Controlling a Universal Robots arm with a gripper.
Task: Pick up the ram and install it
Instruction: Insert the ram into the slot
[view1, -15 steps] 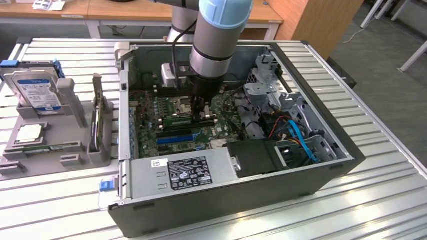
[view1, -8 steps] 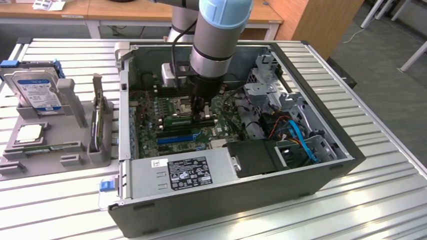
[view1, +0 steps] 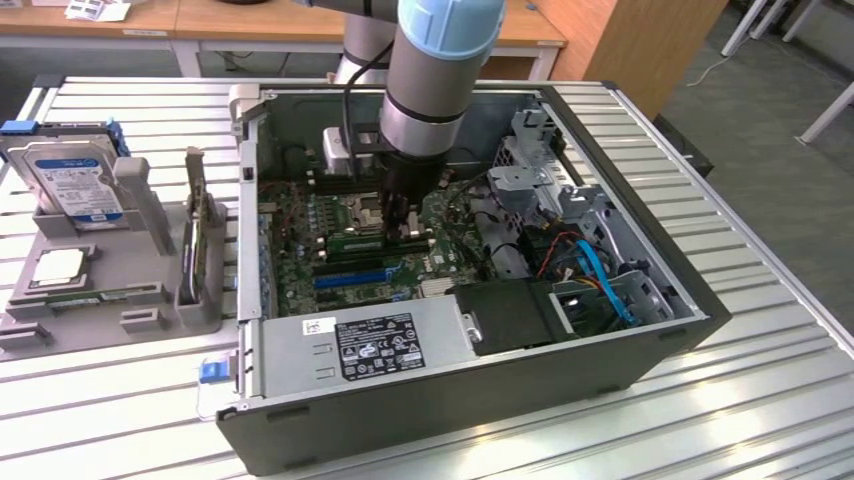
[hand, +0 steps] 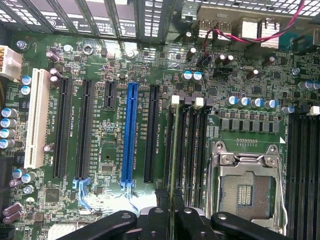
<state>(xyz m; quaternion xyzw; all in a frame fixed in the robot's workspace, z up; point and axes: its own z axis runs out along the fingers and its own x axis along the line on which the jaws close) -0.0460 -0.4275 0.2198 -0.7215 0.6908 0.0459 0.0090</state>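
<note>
Case (view1: 441, 420) open on the surface (view1: 761, 400), motherboard (view1: 334, 215) inside. Your hand (hand: 173, 215) grips the ram (hand: 174, 150) edge-on along the memory slots (hand: 192, 150), beside the processor socket (hand: 245, 187). Exterior view: hard drive (view1: 74, 180) in its grey holder (view1: 134, 270) at the case's nine o'clock.

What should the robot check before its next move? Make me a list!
1. Ram held in gripper: ok.
2. Ram lined up along the memory slots: ok.
3. Ram pushed fully down: cannot tell.
4. Slot latch open: cannot tell.
5. Red cable away from ram: ok.
6. Socket beside the slots not touched: ok.
</note>
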